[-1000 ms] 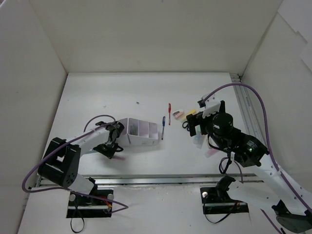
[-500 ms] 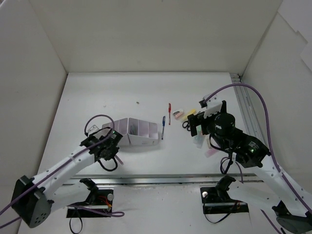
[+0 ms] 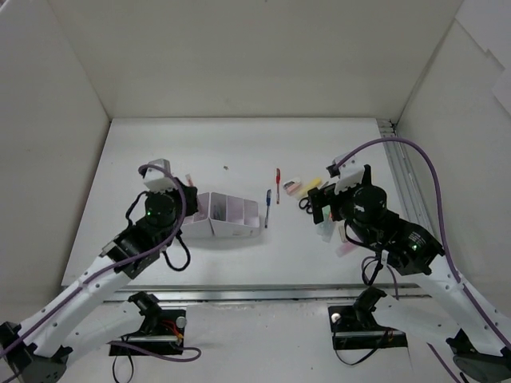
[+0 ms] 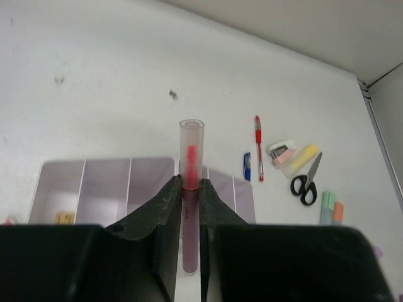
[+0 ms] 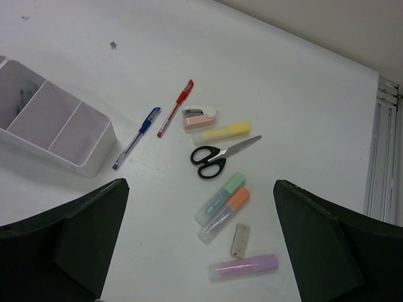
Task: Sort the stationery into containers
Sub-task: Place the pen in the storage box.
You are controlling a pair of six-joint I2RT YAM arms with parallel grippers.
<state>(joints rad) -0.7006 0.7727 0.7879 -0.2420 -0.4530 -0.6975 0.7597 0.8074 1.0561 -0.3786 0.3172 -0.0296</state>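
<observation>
your left gripper (image 4: 190, 189) is clamped on a pink marker (image 4: 191, 141), holding it off the table (image 3: 239, 152) near the left part of the organizer (image 4: 107, 185), which sits left of the table's middle. your right gripper (image 5: 199, 189) hangs with jaws wide apart, holding nothing, over loose pieces toward the right edge: scissors (image 5: 217, 156), a yellow marker (image 5: 225, 131), a green marker (image 5: 220, 198), an orange marker (image 5: 225, 214), an eraser (image 5: 238, 240). a blue pen (image 5: 136, 137) and a red pen (image 5: 175, 107) lie between these and the organizer.

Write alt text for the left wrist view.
The left gripper is shut on a translucent reddish marker, over the white organizer. Beyond lie two pens, more markers and scissors on the table.
</observation>
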